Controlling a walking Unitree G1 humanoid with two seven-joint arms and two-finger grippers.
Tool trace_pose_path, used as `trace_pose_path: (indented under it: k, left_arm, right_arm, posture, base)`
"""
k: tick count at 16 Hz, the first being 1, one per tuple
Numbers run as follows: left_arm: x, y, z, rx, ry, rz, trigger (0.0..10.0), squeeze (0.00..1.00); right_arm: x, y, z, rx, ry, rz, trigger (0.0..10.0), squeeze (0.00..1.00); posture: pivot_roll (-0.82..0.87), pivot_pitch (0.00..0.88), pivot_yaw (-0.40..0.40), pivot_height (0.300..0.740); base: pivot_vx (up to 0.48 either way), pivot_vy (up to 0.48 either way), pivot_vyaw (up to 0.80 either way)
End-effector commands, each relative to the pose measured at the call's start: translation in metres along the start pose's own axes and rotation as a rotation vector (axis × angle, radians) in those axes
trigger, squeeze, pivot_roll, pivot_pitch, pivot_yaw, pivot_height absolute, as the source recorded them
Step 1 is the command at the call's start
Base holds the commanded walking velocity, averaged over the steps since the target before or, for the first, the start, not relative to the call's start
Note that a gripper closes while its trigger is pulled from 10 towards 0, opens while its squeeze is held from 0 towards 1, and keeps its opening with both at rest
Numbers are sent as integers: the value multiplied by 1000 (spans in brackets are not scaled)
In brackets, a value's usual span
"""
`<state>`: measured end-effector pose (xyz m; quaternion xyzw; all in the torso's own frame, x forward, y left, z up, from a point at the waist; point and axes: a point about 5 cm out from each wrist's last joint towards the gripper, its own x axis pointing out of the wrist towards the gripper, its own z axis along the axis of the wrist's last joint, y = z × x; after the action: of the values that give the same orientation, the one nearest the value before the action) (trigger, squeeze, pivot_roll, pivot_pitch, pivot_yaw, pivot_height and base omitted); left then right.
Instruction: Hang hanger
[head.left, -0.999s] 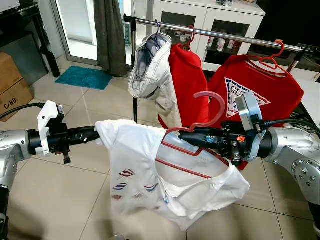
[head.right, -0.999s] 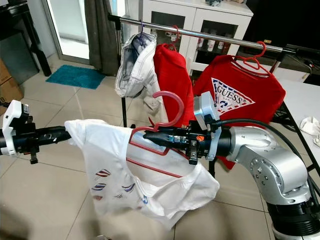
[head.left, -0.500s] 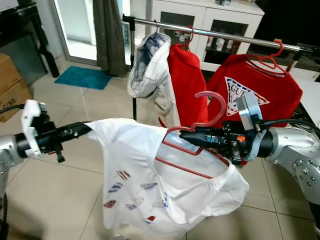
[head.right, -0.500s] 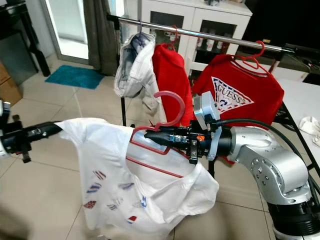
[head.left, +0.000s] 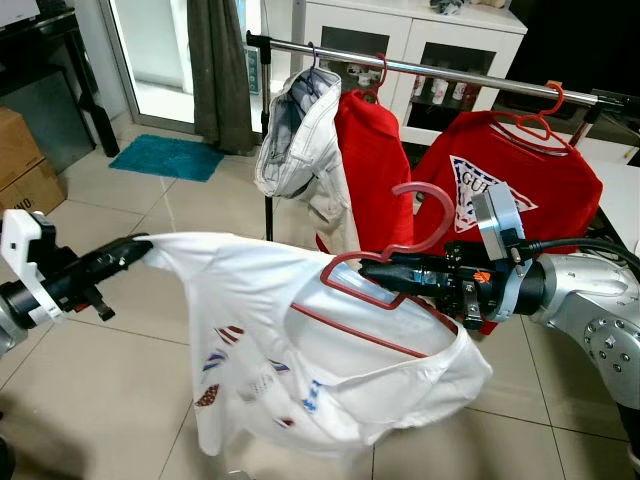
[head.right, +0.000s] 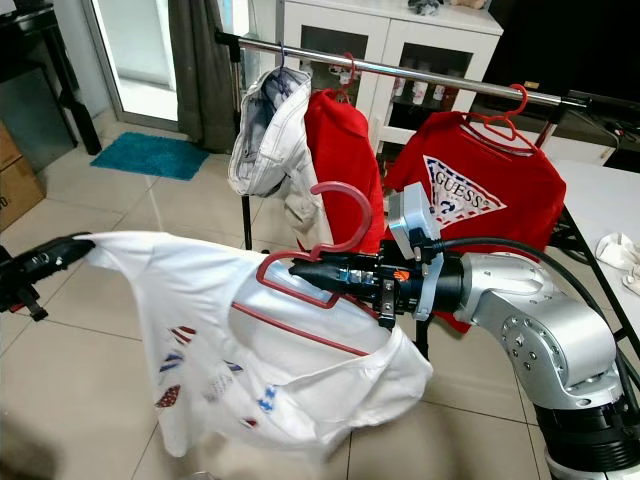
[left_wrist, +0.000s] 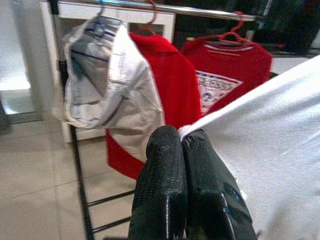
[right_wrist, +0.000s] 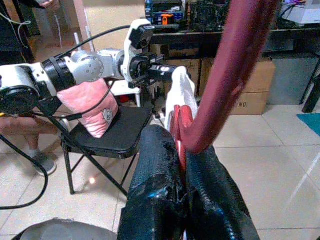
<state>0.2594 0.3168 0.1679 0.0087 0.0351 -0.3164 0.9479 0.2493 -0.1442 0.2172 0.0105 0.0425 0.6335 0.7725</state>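
Across the back of the tiled room runs a silver metal clothes rail carrying a pale grey-white garment, a plain red shirt and a red shirt with a triangle logo on an orange-red hanger. In front of it, a white T-shirt with small red and blue marks stretches between the two arms. The right gripper has its fingers clamped together on the neck of a dark red plastic hanger, which sits inside the white shirt's collar, below the rail. The left gripper pinches the shirt's edge, pads pressed together on the cloth. Far left lies a teal mat.
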Motion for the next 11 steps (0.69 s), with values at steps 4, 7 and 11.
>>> trace_pose_path:
  k: [4, 7, 11]
  left_arm:
    - [-2, 12, -4, 23, 23, 151, 0, 0]
    - [-3, 25, -4, 62, 40, 283, 0, 0]
    - [-3, 28, -6, 72, 60, 329, 0, 0]
  right_arm:
    - [-2, -1, 3, -22, -3, -6, 10000, 0]
    - [-2, -1, 3, -22, -1, -3, 10000, 0]
    - [-1, -1, 2, -22, -1, 1, 10000, 0]
  posture:
    - [-113, 0, -37, 740]
    - [-111, 0, -39, 740]
    - [-107, 0, -41, 740]
  base:
    - [0, 0, 0]
    - [0, 0, 0]
    - [0, 0, 0]
